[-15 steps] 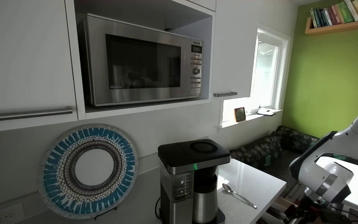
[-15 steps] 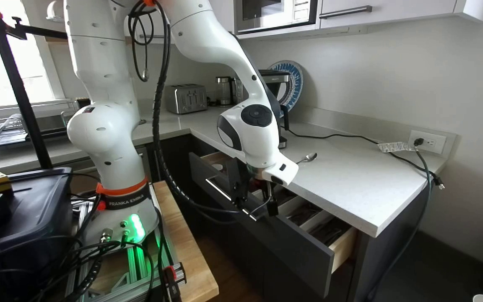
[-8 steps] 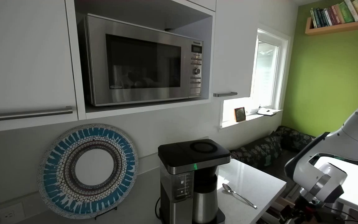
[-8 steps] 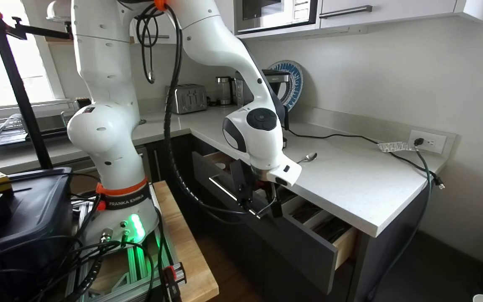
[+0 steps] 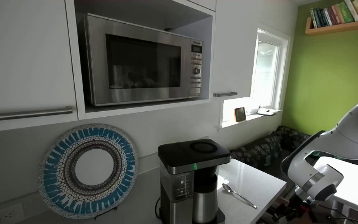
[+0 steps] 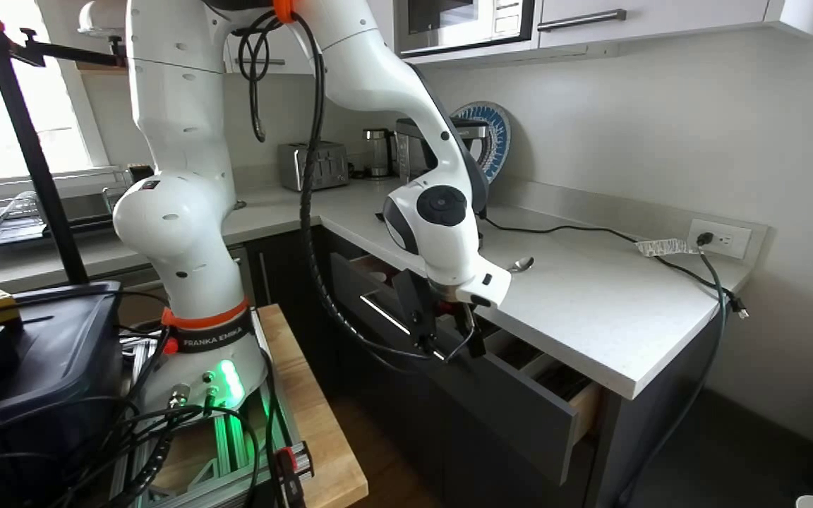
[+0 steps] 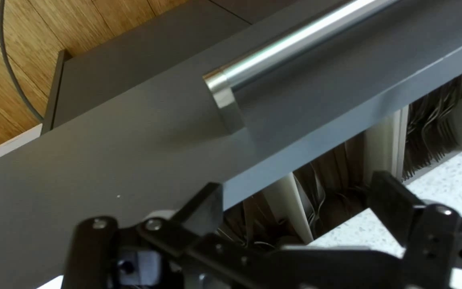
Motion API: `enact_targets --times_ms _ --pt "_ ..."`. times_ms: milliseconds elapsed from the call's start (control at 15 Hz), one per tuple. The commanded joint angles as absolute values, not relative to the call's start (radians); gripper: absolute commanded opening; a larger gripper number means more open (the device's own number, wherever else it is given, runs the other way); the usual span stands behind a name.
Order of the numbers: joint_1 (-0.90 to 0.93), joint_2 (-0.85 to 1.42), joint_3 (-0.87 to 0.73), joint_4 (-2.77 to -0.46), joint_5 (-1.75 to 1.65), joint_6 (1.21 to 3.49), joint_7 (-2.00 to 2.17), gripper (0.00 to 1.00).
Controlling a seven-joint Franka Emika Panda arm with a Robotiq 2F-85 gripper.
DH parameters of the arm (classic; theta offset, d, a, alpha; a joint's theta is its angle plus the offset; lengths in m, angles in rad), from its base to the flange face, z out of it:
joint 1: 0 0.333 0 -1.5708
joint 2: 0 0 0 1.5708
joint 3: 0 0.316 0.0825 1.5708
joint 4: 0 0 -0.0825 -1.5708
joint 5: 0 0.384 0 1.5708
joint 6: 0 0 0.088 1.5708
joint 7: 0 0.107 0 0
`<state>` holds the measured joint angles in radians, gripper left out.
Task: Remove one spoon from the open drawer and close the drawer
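Jaws spread wide | spoon on countertop, apart from them | drawer ajar nearby

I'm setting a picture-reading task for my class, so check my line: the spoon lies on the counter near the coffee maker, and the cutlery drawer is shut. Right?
Not quite: the cutlery drawer isn't shut but partly open, as the wrist view shows, with forks visible inside. The spoon does lie on the counter near the coffee maker.

In an exterior view, the spoon lies on the counter above the open drawer.
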<state>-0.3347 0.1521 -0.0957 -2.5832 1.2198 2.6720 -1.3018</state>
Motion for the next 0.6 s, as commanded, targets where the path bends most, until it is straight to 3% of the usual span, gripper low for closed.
enact_targets --times_ms 0,533 --pt "-0.335 0.207 -0.085 -2.554 1.238 2.646 -1.321 1.00" --pt "-0.341 0.240 -0.056 -2.511 1.347 2.656 -1.443 1.00"
